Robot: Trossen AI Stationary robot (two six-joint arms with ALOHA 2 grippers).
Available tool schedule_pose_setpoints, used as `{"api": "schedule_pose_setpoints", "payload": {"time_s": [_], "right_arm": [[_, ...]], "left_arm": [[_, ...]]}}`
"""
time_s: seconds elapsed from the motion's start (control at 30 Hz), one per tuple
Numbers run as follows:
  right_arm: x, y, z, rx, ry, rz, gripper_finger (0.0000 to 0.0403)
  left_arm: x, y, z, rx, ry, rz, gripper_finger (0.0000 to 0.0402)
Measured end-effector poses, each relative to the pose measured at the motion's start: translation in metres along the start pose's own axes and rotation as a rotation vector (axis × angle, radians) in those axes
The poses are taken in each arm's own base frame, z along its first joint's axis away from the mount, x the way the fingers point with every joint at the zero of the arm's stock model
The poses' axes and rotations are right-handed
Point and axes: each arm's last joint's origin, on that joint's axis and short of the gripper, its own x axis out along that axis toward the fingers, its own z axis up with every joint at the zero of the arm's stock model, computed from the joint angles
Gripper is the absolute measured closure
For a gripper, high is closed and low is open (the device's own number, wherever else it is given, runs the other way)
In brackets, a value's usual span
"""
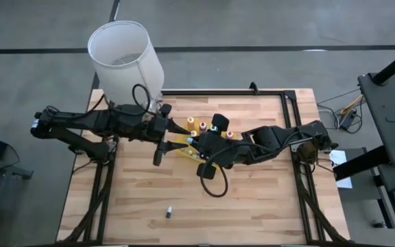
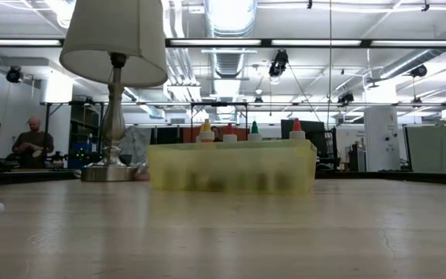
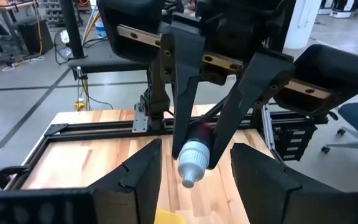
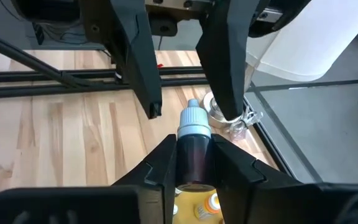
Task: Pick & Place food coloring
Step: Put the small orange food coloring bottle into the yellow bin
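Right claw (image 4: 193,163) is clamped on a dark squeeze bottle with pale cap (image 4: 193,144), held above the wooden counter (image 1: 252,192) between the spread fingers of the left claw (image 3: 190,168). Yellow plastic tray (image 2: 231,167) of capped bottles (image 2: 229,133) sits below; white-shaded lamp (image 1: 125,58) stands far left.

I work in a big industrial lab or workshop: there are exposed ceiling ducts (image 2: 227,31), strip lights, equipment racks and a bare concrete floor (image 1: 252,34) around the wooden tabletop (image 1: 252,199).
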Motion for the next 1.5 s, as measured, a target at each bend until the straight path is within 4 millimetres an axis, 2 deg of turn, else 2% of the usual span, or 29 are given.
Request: {"api": "schedule_pose_setpoints", "payload": {"time_s": [0.7,1.2,1.5], "right_arm": [[0.0001,0.0,0.0001,0.001,-0.001,0.0,0.0325],[0.0001,0.0,0.0001,0.001,-0.001,0.0,0.0322],[0.0001,0.0003,0.0,0.0,-0.001,0.001,0.0328]], "left_arm": [[0.005,0.0,-0.0055,-0.02,0.04,0.003,0.0246],[0.005,0.0,-0.0055,-0.02,0.04,0.003,0.0302],[0.0047,-0.0001,-0.0055,-0.02,0.041,-0.003,0.0355]]}}
